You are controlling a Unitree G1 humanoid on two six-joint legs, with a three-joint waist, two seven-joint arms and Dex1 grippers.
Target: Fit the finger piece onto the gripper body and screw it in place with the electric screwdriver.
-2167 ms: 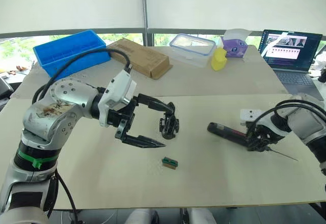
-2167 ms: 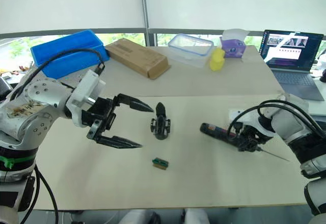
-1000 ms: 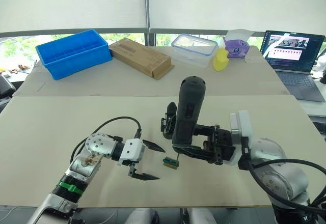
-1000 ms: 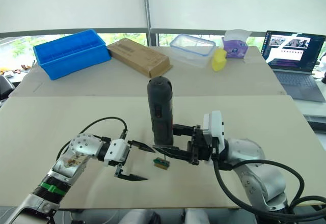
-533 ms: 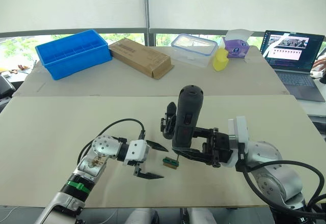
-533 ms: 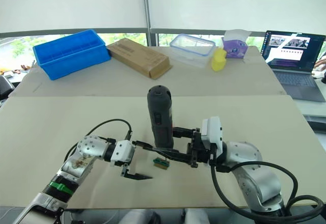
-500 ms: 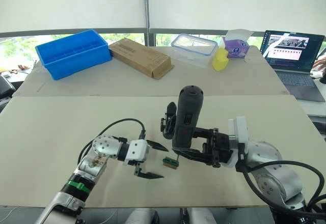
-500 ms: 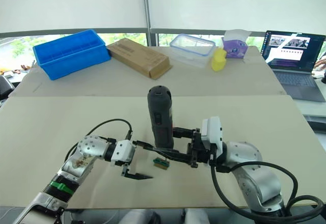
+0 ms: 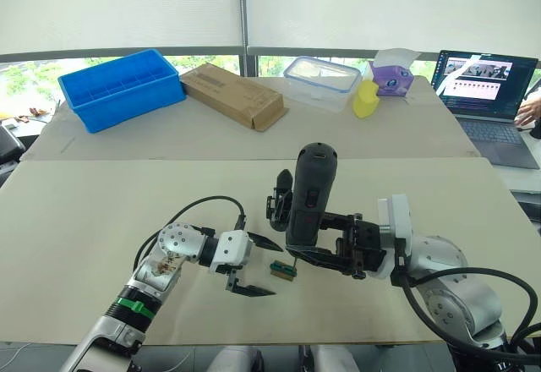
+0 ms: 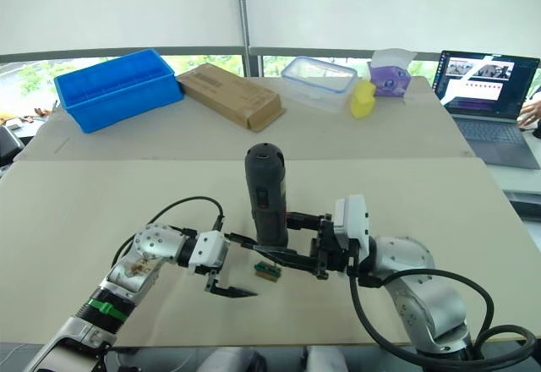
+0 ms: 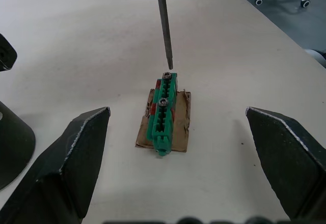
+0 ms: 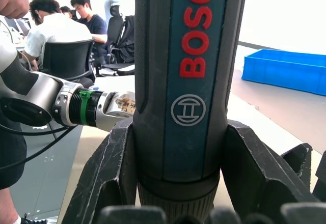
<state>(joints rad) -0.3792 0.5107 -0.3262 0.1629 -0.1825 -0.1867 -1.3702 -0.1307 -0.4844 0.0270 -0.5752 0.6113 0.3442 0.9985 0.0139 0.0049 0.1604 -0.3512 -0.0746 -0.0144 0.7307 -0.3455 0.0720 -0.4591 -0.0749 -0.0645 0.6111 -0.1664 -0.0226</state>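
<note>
Screwdriver upright over the green block

The matte, pen-shaped electric screwdriver (image 9: 310,193) stands clamped in the right gripper (image 9: 325,241), thin steel bit just above the ribbed green-and-brown block (image 11: 164,112). The chunky gripper body (image 9: 280,205) sits just behind. The left gripper (image 9: 254,267) gapes wide beside the block.

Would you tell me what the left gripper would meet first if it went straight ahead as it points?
Probably the small green-and-brown block, centred ahead of the open left gripper; the electric screwdriver bit hangs just beyond.

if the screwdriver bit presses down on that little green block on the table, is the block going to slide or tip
Likely slide or twist: the green block looks small and light, lying loose on a brown backing on smooth table. Tipping seems less likely, since it lies flat. The open left pincer straddles it without touching, so nothing braces it.
</note>
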